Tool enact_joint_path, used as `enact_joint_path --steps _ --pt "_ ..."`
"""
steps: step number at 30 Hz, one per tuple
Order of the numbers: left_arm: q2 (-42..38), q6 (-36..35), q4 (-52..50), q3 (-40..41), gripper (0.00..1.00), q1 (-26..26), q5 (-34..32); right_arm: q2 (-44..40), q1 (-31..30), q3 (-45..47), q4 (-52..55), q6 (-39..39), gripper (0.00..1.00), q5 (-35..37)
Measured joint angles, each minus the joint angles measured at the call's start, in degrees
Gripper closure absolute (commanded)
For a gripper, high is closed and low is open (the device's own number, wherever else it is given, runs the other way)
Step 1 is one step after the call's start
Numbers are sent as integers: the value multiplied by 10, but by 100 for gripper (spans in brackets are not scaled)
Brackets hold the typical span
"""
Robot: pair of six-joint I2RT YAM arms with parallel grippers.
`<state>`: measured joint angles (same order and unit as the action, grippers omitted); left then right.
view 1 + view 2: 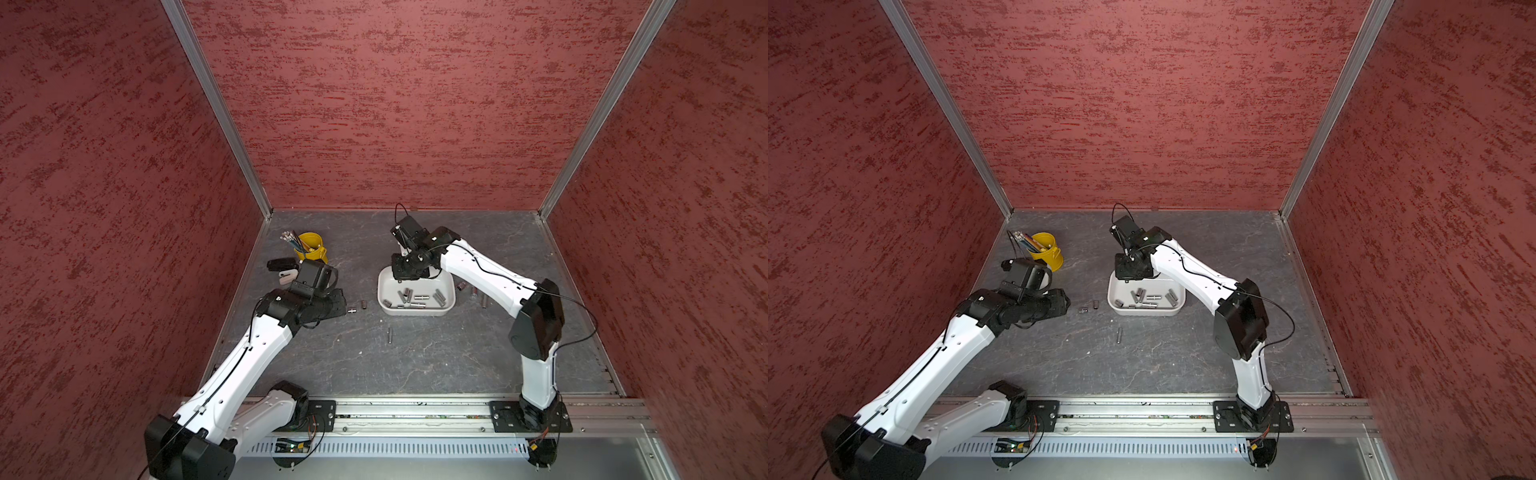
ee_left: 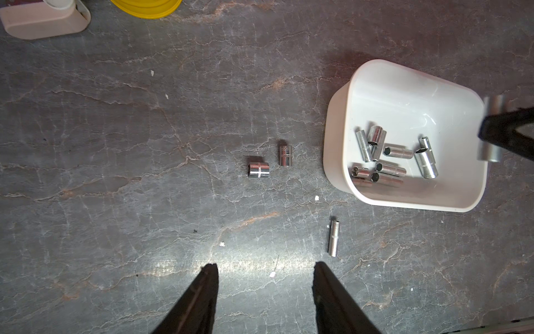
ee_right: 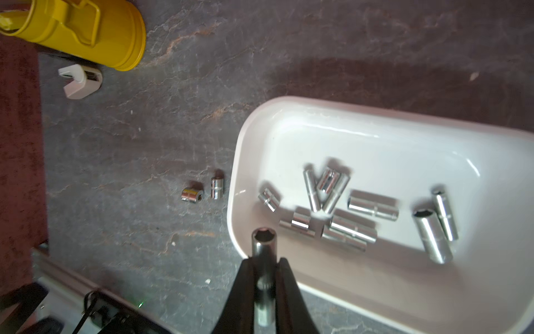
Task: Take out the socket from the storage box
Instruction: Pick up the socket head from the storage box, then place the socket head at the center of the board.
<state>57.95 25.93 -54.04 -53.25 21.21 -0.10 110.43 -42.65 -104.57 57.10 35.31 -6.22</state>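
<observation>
- Closest to the lens, the right pincer (image 3: 264,260) is clamped tight on one socket (image 3: 263,243). It runs lengthwise between the fingers, its hex mouth poking out past the tips.
- We judge it lifted but not yet clear. It hangs over a corner of the storage box (image 3: 390,144), right at the rim, with the other sockets (image 3: 372,208) lying loose on the box floor.
- Slipping is our main worry (polished chrome, narrow fingers). A jolt could let it slide out and drop back into the storage box or bounce off the rim.
- Carrying it out too low could catch the rim and shove the light box along.
- Set down on the table (image 2: 115,173), it may roll towards the two short sockets (image 2: 258,170) or the slim socket (image 2: 333,238).
- Our left pincer (image 2: 265,266) stands with its jaws apart, empty, well away from the box.
</observation>
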Motion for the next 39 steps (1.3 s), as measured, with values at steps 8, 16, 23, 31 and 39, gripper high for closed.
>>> enact_joint_path --steps 8,16,23,31,39 --pt "1 0 0 0 45 5 0 -126 -12 185 -70 50 92 -52" --pt "0 0 0 0 45 6 0 -154 -90 362 -156 121 93 -42" --pt "0 0 0 0 45 7 0 -102 -128 394 -238 166 91 -16" --pt "1 0 0 0 45 7 0 -70 -128 399 -283 190 89 10" --pt "1 0 0 0 44 7 0 -45 -129 402 -308 200 83 9"
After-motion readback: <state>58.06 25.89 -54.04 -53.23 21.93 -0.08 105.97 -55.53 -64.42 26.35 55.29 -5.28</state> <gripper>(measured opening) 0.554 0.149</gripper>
